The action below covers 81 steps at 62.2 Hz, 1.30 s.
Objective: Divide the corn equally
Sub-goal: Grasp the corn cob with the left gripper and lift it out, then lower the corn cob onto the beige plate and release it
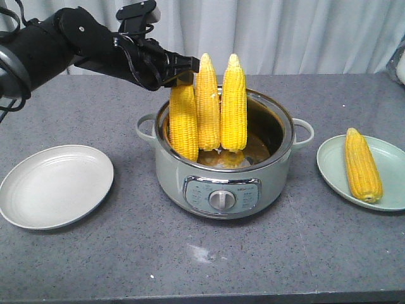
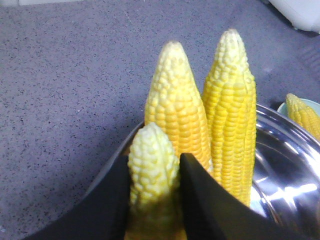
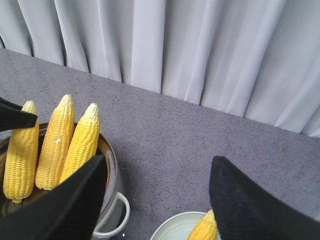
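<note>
Three corn cobs stand upright, tips up, side by side in a pale green electric pot [image 1: 171,180] at the middle of a grey speckled table [image 1: 304,247]. They are the left cob [image 1: 183,123], the middle cob [image 1: 207,104] and the right cob [image 1: 233,104]. A fourth cob [image 1: 362,166] lies lengthwise on a light green plate [image 1: 395,180] to the right of the pot. The left gripper [image 1: 185,68] reaches in from the upper left on its black arm and is clenched on the pointed tip of the left cob. The left wrist view shows a black finger pressed against each side of that tip, with the other two cobs rising just behind it. The left cob's lower end sits inside the pot's rim; whether it rests on the bottom cannot be told. The right gripper [image 3: 160,200], seen only from its own wrist camera, hangs released above the table, fingers [image 3: 75,200] spread wide and grasping nothing, with the pot low at its left and the fourth cob's plate below. A second pale plate [image 1: 56,185] lies left of the pot. A white pleated curtain [image 1: 285,31] closes the background.
</note>
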Tool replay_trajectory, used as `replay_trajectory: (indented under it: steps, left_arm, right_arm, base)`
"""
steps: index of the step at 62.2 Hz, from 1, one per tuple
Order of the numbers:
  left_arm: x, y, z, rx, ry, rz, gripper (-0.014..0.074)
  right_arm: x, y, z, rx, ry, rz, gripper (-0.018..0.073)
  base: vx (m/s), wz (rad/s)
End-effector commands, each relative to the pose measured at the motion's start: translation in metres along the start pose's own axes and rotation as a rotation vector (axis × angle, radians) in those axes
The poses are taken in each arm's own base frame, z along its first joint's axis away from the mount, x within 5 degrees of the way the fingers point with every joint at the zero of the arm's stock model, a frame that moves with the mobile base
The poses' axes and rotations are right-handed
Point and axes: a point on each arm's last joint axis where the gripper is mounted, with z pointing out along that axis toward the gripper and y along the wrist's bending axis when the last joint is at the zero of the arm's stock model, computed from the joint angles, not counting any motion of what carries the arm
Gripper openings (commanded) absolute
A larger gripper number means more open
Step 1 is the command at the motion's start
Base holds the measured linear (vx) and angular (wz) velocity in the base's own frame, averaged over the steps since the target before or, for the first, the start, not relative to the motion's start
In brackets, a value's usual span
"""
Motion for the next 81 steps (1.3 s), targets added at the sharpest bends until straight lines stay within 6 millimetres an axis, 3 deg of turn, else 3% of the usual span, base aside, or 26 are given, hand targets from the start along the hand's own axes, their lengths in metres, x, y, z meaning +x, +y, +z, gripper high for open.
replay_trajectory:
  steps: [1,12,20,31,47,58,81]
  left_arm:
    - [-0.033,-0.029,-0.060,0.041,-0.181,0.036,-0.0008]
    - [-0.045,-0.052,-0.128,0.007,-0.274,0.152,-0.0008]
    - [-0.043,-0.062,-0.177,-0.093,-0.284,0.278,-0.0008]
    - [-0.029,-0.052,-0.212,-0.322,-0.147,0.350,-0.0008]
    - [-0.019,-0.017,-0.202,-0.626,0.053,0.299,-0.0008]
    - [-0.016,-0.006,-0.181,-0.646,0.129,0.282,-0.0008]
    - [0.006,0.055,-0.137,-0.628,0.295,0.109,-0.0008]
  right_arm:
    - [-0.005,0.008,-0.013,-0.011,-0.031,-0.015,0.0435]
    - [-0.005,0.008,-0.013,-0.011,-0.032,-0.015,0.0435]
    - [-0.005,0.008,-0.013,-0.011,-0.031,-0.019,0.0435]
    - [-0.005,0.008,-0.013,-0.011,-0.031,-0.019,0.0435]
    - [-0.005,0.008,-0.013,-0.012,-0.032,-0.019,0.0435]
    - [-0.005,0.008,-0.013,-0.012,-0.032,-0.019,0.0435]
    - [-0.005,0.008,-0.013,-0.012,-0.032,-0.019,0.0435]
  base:
    - [0.00,0.00]
    - [0.00,0.00]
    - [0.00,0.00]
    - [0.00,0.00]
    - [0.00,0.00]
    - [0.00,0.00]
    - [0.00,0.00]
